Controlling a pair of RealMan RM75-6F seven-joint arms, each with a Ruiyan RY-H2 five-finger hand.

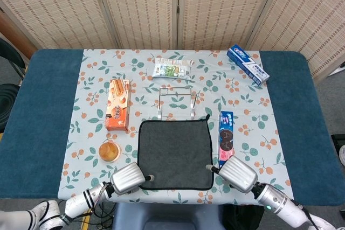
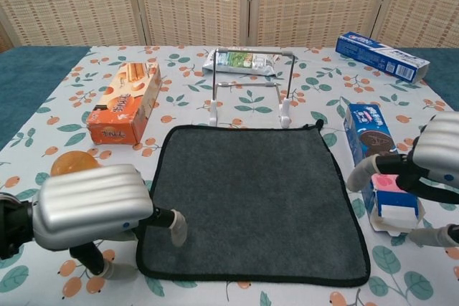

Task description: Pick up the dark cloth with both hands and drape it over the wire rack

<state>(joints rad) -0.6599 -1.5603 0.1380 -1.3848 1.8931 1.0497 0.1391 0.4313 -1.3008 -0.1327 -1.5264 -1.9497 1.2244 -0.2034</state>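
The dark cloth (image 1: 174, 153) lies flat in the lower middle of the head view, spread square on the floral tablecloth (image 1: 91, 87), its far edge just short of the feet of the wire rack (image 1: 177, 100), which stands upright above it in frame. At the cloth's lower left corner the left hand (image 2: 90, 206) hovers low, one fingertip reaching over the black hem, fingers apart and nothing between them. The right hand (image 2: 430, 166) sits at the cloth's right edge in the lower right of the chest view, fingers spread, one pointing toward the cloth, holding nothing. Just right of the cloth lies a blue cookie box (image 1: 226, 135); an orange biscuit box (image 1: 118, 105) sits to the left with an orange jelly cup (image 1: 109, 151) below it. Beyond the rack lie a snack packet (image 1: 172, 69) and, upper right, a toothpaste box (image 1: 248, 63).
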